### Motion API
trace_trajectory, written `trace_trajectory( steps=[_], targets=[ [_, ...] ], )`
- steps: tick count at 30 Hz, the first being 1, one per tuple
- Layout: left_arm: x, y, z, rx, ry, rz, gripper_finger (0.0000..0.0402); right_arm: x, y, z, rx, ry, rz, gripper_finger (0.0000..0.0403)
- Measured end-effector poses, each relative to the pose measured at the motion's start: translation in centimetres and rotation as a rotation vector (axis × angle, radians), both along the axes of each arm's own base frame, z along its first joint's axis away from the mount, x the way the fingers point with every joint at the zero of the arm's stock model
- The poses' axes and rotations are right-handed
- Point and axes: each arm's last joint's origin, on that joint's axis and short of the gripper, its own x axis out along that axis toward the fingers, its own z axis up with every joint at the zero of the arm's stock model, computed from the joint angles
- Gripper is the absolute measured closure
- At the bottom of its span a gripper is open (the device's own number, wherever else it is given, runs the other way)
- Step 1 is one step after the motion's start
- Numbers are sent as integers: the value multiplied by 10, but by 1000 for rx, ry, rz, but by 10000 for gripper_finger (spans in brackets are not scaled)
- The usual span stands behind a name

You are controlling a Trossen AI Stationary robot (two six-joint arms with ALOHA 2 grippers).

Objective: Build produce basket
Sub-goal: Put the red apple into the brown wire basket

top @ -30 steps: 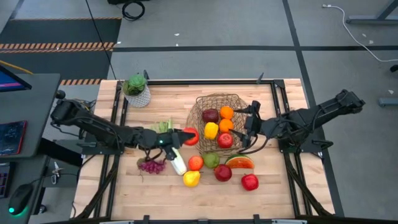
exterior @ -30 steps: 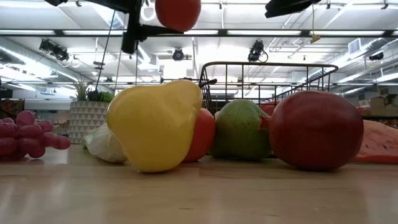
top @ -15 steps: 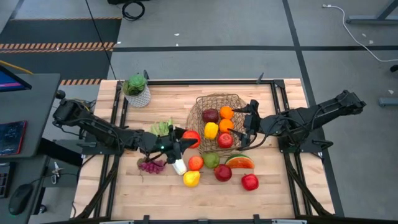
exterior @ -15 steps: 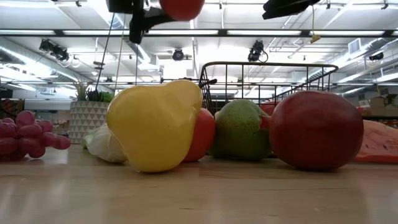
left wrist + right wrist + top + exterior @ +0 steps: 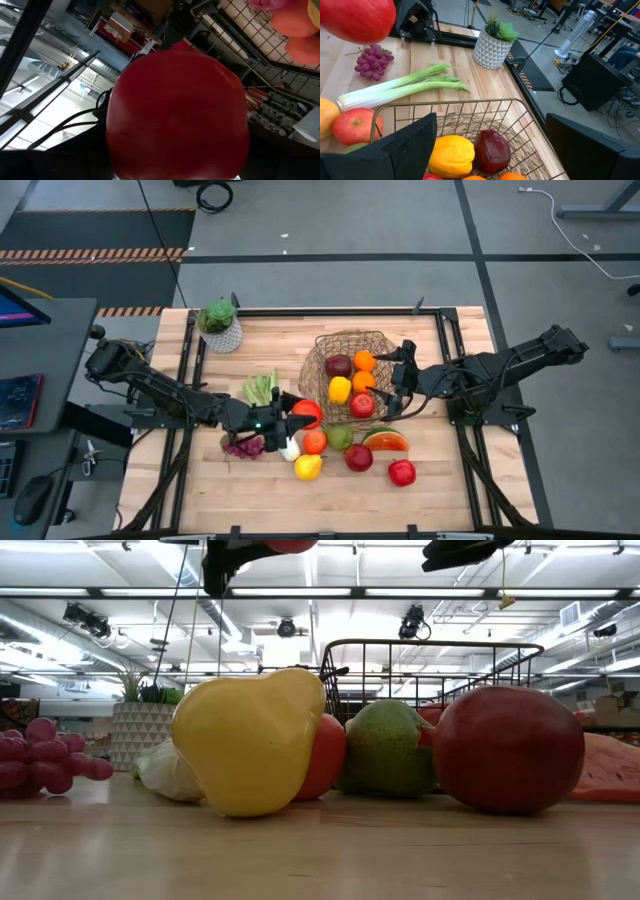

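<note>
the left gripper (image 5: 298, 418) holds a red apple (image 5: 308, 411) tight between its fingers, up in the air just beside the basket's (image 5: 320, 360) near-left rim; in the left wrist view the red apple (image 5: 177, 117) fills most of the picture. the right gripper (image 5: 398, 388) hangs over the right side of the basket with its fingers (image 5: 402, 147) spread wide and nothing between them; inside the basket sit a dark red apple (image 5: 338, 366), two oranges (image 5: 364, 361), a yellow pepper (image 5: 340, 389) and another red apple (image 5: 362, 406). on the table (image 5: 450, 480) in front of the basket lie a leek (image 5: 268, 412), purple grapes (image 5: 243, 446), a lemon (image 5: 308, 467), a green pear (image 5: 340, 437) and a watermelon slice (image 5: 385, 442); a potted plant (image 5: 219, 323) stands at the far left corner.
</note>
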Motion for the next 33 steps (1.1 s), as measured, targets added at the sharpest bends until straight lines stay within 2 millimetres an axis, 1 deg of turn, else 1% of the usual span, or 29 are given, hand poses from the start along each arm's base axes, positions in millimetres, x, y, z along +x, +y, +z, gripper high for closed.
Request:
trace_trajectory(
  steps=[6, 9, 11, 17, 21, 24, 27, 29, 33],
  targets=[
    [0, 0, 0, -10, -3, 1, 88, 0, 0, 0, 0, 0, 0, 27],
    [0, 0, 0, -84, -16, 2, 88, 0, 0, 0, 0, 0, 0, 27],
    [1, 3, 1, -224, -48, 15, 88, 0, 0, 0, 0, 0, 0, 27],
    [7, 23, 1, -887, -211, 88, 87, 0, 0, 0, 1, -1, 0, 27],
    [11, 41, 1, -1174, -337, 174, 87, 0, 0, 1, 3, -7, 0, 27],
    [12, 54, 1, -1336, -463, 259, 87, 0, 0, 1, 3, -8, 0, 27],
    [12, 64, 1, -1439, -574, 325, 87, 0, 0, 1, 4, -8, -1, 27],
    [12, 68, 1, -1469, -610, 343, 87, 0, 0, 1, 4, -8, -1, 27],
    [12, 67, 1, -1464, -606, 341, 87, 0, 0, 1, 6, -7, 5, 27]
  ],
)
